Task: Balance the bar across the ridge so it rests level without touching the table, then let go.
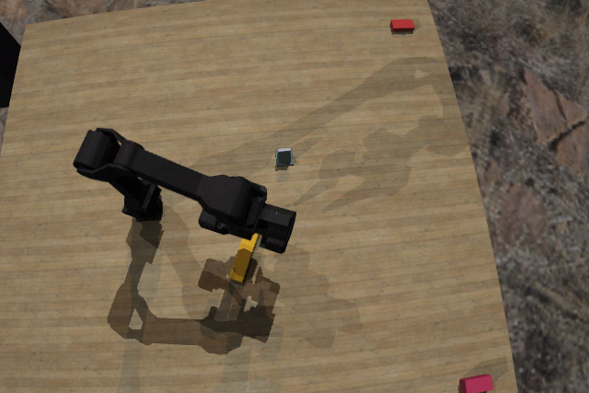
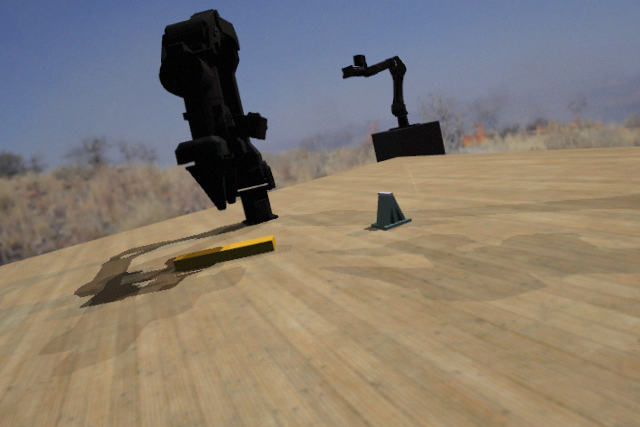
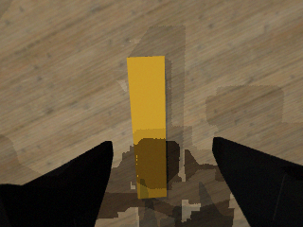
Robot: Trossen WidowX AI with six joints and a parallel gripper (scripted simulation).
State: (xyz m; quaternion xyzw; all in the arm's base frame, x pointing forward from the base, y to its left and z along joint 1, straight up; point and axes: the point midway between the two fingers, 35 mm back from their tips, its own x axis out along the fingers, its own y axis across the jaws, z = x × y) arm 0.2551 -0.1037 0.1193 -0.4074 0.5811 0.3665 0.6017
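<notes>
The yellow bar (image 1: 243,260) (image 2: 249,246) (image 3: 148,95) lies flat on the table, partly in the arm's shadow. One end is hidden under the arm in the top view. The ridge (image 1: 284,157) (image 2: 386,213), a small dark green stand with a narrow pale top, stands upright apart from the bar, with nothing on it. My gripper (image 3: 163,146) is open and empty, pointing down above the bar. In the wrist view the bar runs lengthwise between the two fingertips, with a gap on each side. In the top view the fingers are hidden beneath the arm.
A red block (image 1: 402,25) lies near the table's far right corner. A crimson block (image 1: 476,384) lies near the lower right edge. A second arm (image 2: 398,86) stands on a dark box (image 2: 408,141) beyond the table.
</notes>
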